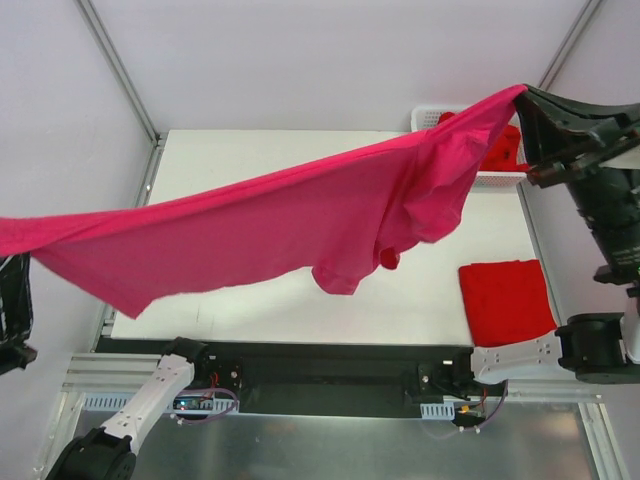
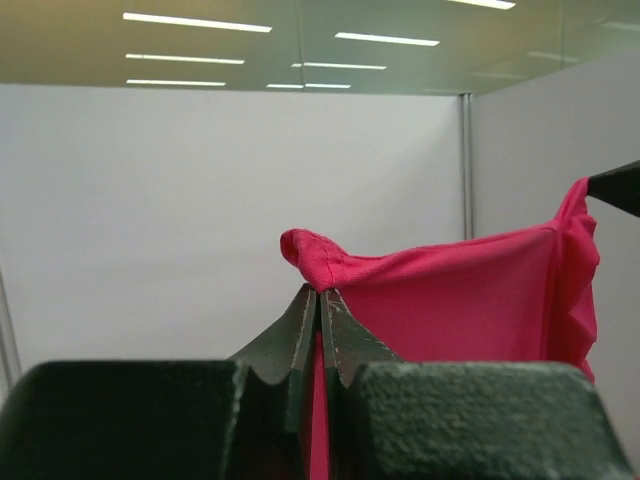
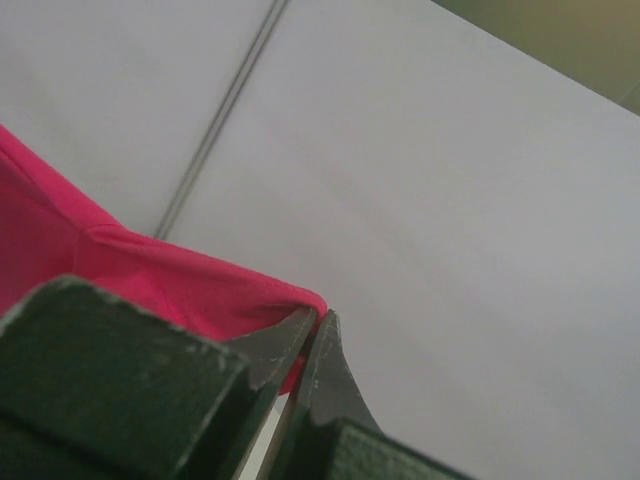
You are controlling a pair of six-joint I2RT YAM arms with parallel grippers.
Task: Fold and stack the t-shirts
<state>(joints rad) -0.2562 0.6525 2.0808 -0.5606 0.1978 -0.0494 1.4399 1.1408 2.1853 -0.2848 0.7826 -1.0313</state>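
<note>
We hold the magenta-pink cloth t-shirt (image 1: 300,215) in the air above the white desk (image 1: 230,150), stretched between both arms. The left hand (image 2: 320,297) is closed, its two dark fingers pinching a rolled hem edge of the shirt. It sits out past the desk's left edge, toward the near side. The right hand (image 1: 527,92) is closed too, nipping a corner of the same shirt above the desk's far right corner.

The shirt's long axis therefore runs on a diagonal over the desk, from near left up to far right, and the cloth lies between the two hands rather than to one side of either. Neither arm is closer to it than the other, since each grips one end.

The upper edge is pulled fairly taut. Below it the fabric sags in a broad sheet on the left and bunches into folds toward the right, with a flap hanging lowest over the desk's middle. We cannot tell whether that flap touches the desk.

A bright red folded t-shirt (image 1: 505,298) lies flat at the desk's near right corner, and a white slotted plastic basket (image 1: 430,118) with more red cloth (image 1: 500,150) stands at the far right corner.

We judge that laying the shirt flat calls for swinging this diagonal square to the desk before lowering both ends together.
</note>
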